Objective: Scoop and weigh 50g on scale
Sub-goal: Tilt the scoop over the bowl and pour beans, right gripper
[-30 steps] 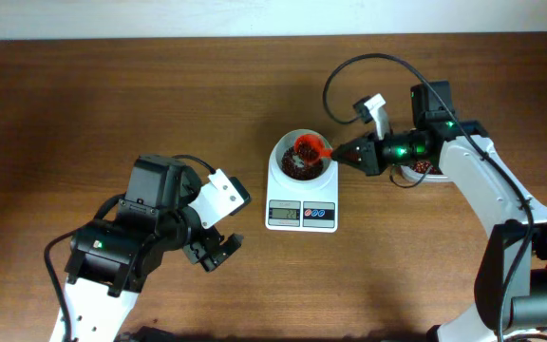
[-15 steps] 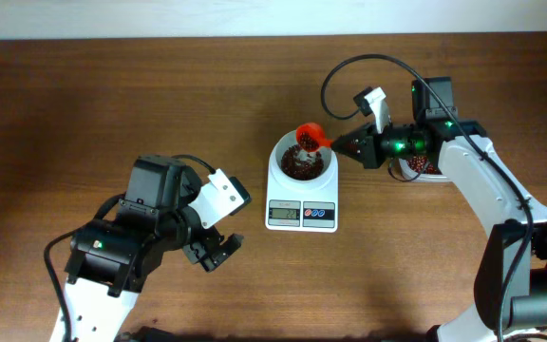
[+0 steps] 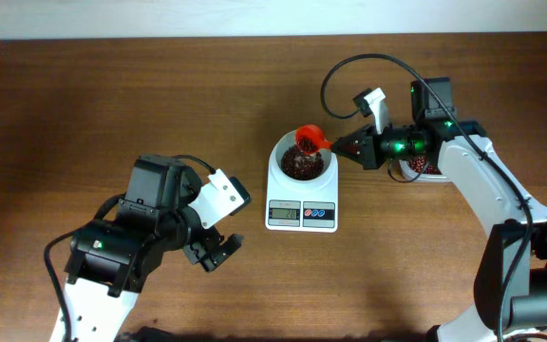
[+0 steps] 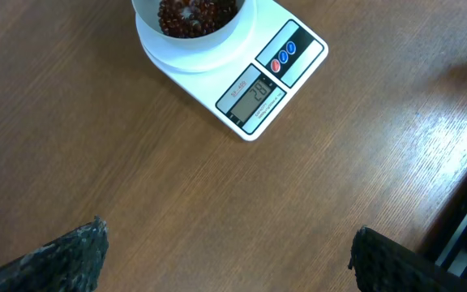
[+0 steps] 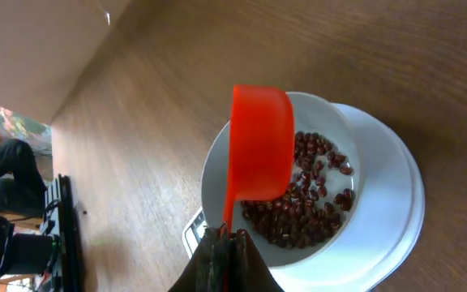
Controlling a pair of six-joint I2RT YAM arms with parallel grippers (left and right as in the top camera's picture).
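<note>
scoop over scale's beans, clamped in right claw; left claw apart

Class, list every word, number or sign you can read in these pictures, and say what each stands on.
"28", as far as it can be made out: display of the scale.
Small print beside the display: too small to read.
Signs on the buttons: too small to read.
</note>
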